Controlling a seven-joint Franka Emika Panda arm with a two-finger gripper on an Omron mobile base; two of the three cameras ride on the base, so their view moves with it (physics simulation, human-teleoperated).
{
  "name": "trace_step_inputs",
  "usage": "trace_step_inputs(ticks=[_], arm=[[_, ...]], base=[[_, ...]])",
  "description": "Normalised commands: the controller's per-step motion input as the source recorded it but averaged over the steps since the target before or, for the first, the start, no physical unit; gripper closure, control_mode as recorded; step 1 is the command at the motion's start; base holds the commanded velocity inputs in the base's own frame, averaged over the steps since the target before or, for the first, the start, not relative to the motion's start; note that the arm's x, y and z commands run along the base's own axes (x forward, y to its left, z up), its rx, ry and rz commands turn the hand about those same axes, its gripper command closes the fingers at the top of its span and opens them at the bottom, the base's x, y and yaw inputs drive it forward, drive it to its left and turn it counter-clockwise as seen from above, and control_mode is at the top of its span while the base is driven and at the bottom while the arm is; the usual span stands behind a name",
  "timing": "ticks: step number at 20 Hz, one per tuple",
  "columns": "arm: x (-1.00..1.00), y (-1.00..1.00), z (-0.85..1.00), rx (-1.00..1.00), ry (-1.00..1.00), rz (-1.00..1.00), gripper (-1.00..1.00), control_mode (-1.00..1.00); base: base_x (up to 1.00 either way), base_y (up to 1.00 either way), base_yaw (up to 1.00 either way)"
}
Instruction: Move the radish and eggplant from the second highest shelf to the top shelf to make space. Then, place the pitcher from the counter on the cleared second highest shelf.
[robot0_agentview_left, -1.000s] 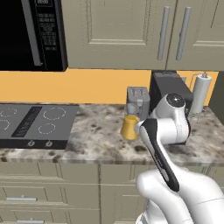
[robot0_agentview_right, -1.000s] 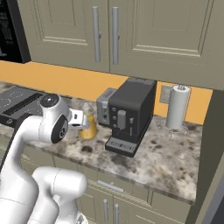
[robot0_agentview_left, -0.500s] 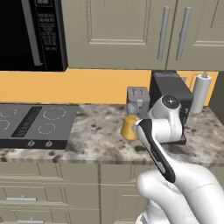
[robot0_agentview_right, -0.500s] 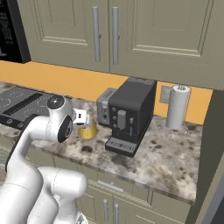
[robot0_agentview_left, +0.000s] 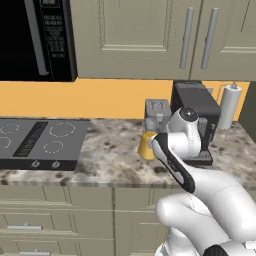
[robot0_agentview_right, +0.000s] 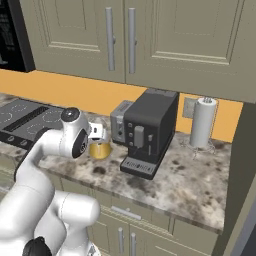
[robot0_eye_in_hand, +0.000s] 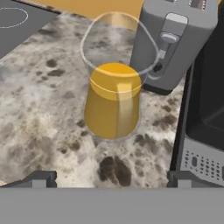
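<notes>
Speckled stone lies right under the gripper (robot0_eye_in_hand: 112, 177), whose two dark fingertips stand spread wide at the near edge of the hand view, holding nothing and apart from the pitcher (robot0_eye_in_hand: 113, 98) just ahead of them on the counter (robot0_eye_in_hand: 39, 100). The pitcher is clear above and yellow-orange with liquid below, so I judge the main risk to be a tip or a slosh if one finger clips its wall on the way in, or if the jaws close high on the thin glass. Just beyond it stands the grey toaster (robot0_eye_in_hand: 175, 41), and the black coffee machine (robot0_eye_in_hand: 205, 109) is close on one side; a finger drifting that way could snag either. In the base views the arm (robot0_agentview_left: 175, 155) is folded forward over the counter's edge, elbow high, wrist angled down toward the pitcher (robot0_agentview_right: 100, 149).
</notes>
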Motion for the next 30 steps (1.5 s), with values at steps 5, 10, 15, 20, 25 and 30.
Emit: trace_step_inputs(ticks=[5, 10, 15, 20, 25, 30], arm=[[0.29, 0.00, -0.23, 0.00, 0.00, 0.00, -1.00, -1.00], [0.30, 0.00, -0.22, 0.00, 0.00, 0.00, -1.00, -1.00], [0.29, 0.00, -0.20, 0.00, 0.00, 0.00, -1.00, -1.00], [0.25, 0.00, -0.18, 0.00, 0.00, 0.00, -1.00, -1.00], [0.18, 0.00, -0.18, 0.00, 0.00, 0.00, -1.00, -1.00], [0.14, 0.00, -0.17, 0.00, 0.00, 0.01, -1.00, -1.00]], base=[[0.00, 0.00, 0.00], [0.00, 0.00, 0.00], [0.00, 0.00, 0.00], [0.00, 0.00, 0.00], [0.00, 0.00, 0.00], [0.00, 0.00, 0.00]])
